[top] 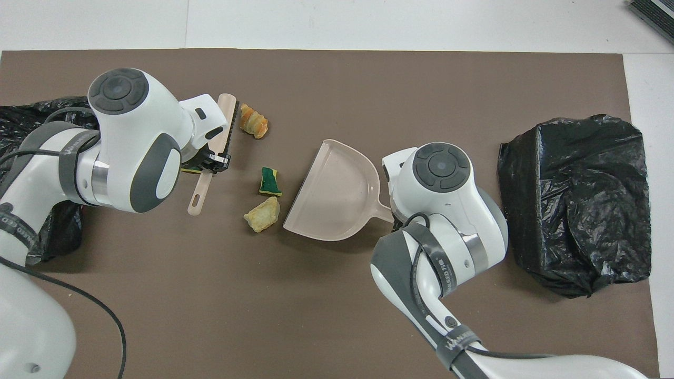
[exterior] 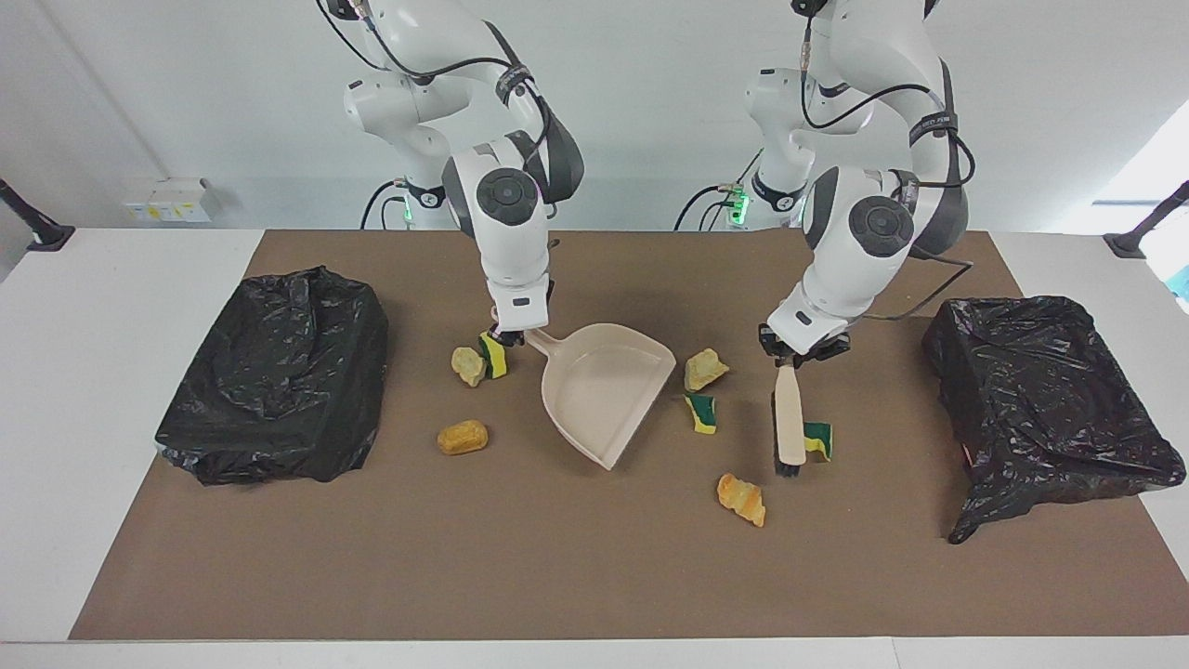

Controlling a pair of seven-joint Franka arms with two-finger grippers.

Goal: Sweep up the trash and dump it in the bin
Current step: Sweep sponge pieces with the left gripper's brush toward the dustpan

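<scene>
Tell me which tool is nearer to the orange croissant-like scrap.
Left. The left tool, shut on the brush, has the brush head right beside the croissant-like scrap. The right tool holds the dustpan handle, toward the right arm's end.

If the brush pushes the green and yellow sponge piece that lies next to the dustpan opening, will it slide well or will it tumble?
The sponge piece looks porous and light, so it should move easily. Its cut shape is uneven, so it may tumble rather than slide straight. The brown mat looks matte, so it may drag a little before reaching the dustpan.
</scene>
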